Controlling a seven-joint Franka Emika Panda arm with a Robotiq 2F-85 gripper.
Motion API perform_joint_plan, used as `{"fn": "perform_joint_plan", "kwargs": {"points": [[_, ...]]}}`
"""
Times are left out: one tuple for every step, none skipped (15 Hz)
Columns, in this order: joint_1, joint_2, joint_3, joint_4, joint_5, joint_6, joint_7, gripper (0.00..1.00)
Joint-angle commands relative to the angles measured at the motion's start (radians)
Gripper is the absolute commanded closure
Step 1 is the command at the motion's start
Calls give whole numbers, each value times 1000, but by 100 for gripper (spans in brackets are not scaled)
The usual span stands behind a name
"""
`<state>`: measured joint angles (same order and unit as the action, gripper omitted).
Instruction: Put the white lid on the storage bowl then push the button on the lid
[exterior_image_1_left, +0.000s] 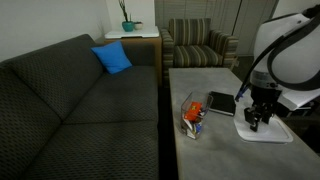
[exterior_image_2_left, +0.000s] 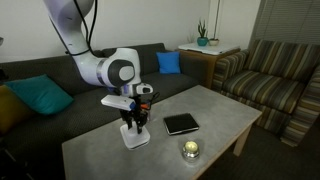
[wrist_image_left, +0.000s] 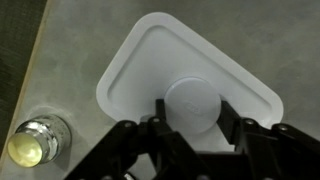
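Tool (exterior_image_1_left: 259, 120) holds the white lid (exterior_image_1_left: 276, 133), which is lifted above the tabletop (exterior_image_1_left: 215, 155). Wrist view: fingers (wrist_image_left: 158, 116) apart, flanking the button (wrist_image_left: 190, 98) (pinching it). Storage bowl (exterior_image_1_left: 193, 112) stands well apart, beyond the black book (exterior_image_1_left: 221, 103), toward the sofa (exterior_image_1_left: 70, 100). The carry likely need not cross the book.

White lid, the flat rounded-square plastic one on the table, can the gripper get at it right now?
Probably yes. The gripper already holds the flat white rounded-square plastic lid by its knob, above the table; the flat black book lies off to one side.
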<state>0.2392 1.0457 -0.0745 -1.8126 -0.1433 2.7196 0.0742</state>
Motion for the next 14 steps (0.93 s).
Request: {"fn": "perform_joint_plan", "kwargs": {"points": [[69,1,-95,20,-114,41,-20,71],[76,-4,-112,22,-149,54,-36,71],[83,-6,-128,27,-182,72,-49,71],[84,-15,-140,29,-213,89,-67,71],[87,-18,-153,35,-243,113,-80,71],[85,-21,-162,43,-269,141,-99,71],[80,-24,-168,51,-292,174,-121,71],[76,-26,-173,61,-311,206,-144,71],[71,-28,-172,71,-325,239,-170,71],[76,-5,-165,75,-282,192,-126,46],[75,-9,-168,82,-290,211,-145,46],[75,-13,-169,85,-293,216,-154,46],[75,-15,-168,86,-295,217,-158,46],[75,-15,-168,86,-295,218,-160,46]]}}
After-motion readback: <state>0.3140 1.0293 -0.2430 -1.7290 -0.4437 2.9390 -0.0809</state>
